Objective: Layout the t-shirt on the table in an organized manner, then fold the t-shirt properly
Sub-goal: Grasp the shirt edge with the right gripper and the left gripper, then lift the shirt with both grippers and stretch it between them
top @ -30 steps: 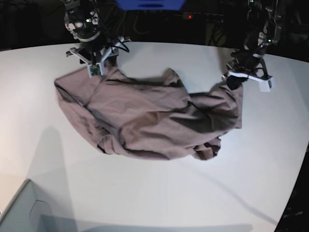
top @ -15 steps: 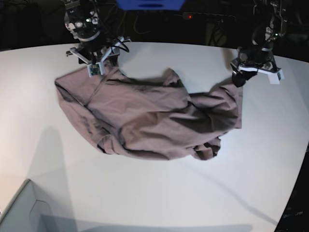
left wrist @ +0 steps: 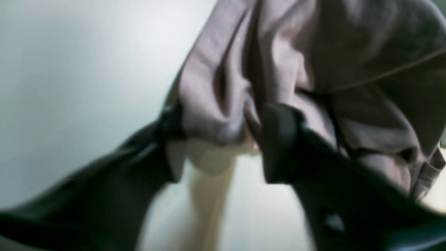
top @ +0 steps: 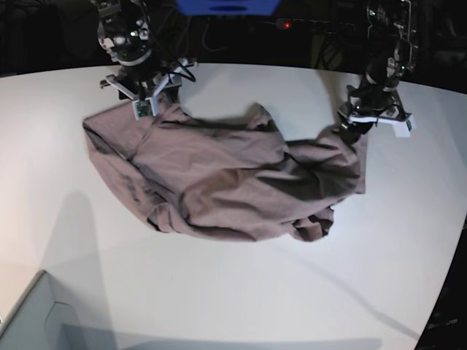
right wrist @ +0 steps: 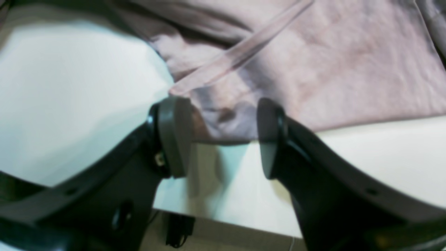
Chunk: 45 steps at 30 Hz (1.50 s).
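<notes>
A mauve t-shirt lies crumpled on the white desk, its long axis running side to side across the base view, between the two arms at the far edge. The right gripper sits at the shirt's far corner on that view's left; its fingers stand apart, straddling a tip of fabric without pinching it. The left gripper is at the opposite far corner; bunched cloth fills the gap between its fingers, but they are not yet clamped. Each arm is nearest its own end, so the likely next move is pulling the ends apart.
</notes>
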Available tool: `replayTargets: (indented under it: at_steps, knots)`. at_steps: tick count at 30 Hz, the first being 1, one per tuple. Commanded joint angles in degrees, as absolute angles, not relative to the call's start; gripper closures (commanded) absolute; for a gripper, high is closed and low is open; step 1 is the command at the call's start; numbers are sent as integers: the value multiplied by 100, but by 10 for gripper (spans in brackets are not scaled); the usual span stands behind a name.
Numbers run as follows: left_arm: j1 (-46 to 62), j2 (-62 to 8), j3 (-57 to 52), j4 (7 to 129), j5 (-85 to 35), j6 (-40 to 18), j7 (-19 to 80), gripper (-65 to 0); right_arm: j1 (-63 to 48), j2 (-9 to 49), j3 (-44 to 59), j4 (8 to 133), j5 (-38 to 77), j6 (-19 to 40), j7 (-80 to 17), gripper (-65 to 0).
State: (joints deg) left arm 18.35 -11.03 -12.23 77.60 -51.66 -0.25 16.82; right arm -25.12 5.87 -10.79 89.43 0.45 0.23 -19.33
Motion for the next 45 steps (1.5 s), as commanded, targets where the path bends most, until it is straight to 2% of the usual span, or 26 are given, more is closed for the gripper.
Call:
replayTargets:
  at_steps: [1, 4, 7, 11, 14, 22, 27, 34, 39, 45]
  knots:
    - [1807, -1103, -1235, 7811, -5174, -22, 1657, -222, -2510, 611, -1068, 9007, 40, 40, -1868, -306]
    - [1657, -1130, -1235, 7829, -5174, -22, 1657, 0, -2404, 611, -1068, 8963, 40, 40, -1868, -287]
    - [1648, -1262, -1270, 7899, -5209, -22, 1657, -17, -2264, 690, -1068, 8866, 40, 40, -1868, -202]
    - [1684, -1552, -1437, 8523, -5209, -22, 1657, 0, -2176, 910, -1059, 8910, 48, 40, -1868, 0]
    - [1710, -1657, -1675, 9024, -5209, -22, 1657, 0, -2246, 1086, -910, 9297, 75, 40, -1851, 0]
    - [1886, -1736, -2299, 10070, -5209, -22, 1675, 0, -2651, 1033, 163, 10993, 75, 40, -1833, 0]
    - [1938, -1736, -2316, 10492, -5209, -22, 2149, 0, -2633, 954, 778, 11653, 75, 40, -1824, 0]
    - [2237, -1657, -2281, 10448, -5200, -22, 3011, 0, -2879, 848, 1385, 11626, 75, 40, -1824, 0]
    - [2360, -1464, -2308, 9824, -5174, -31, 3169, 0, -3442, 848, 1033, 11424, 84, 40, -1824, 0]
    - [2105, -1473, -2316, 9068, -5165, -31, 3152, 0, -3424, 848, 497, 10589, 84, 40, -1824, 0]
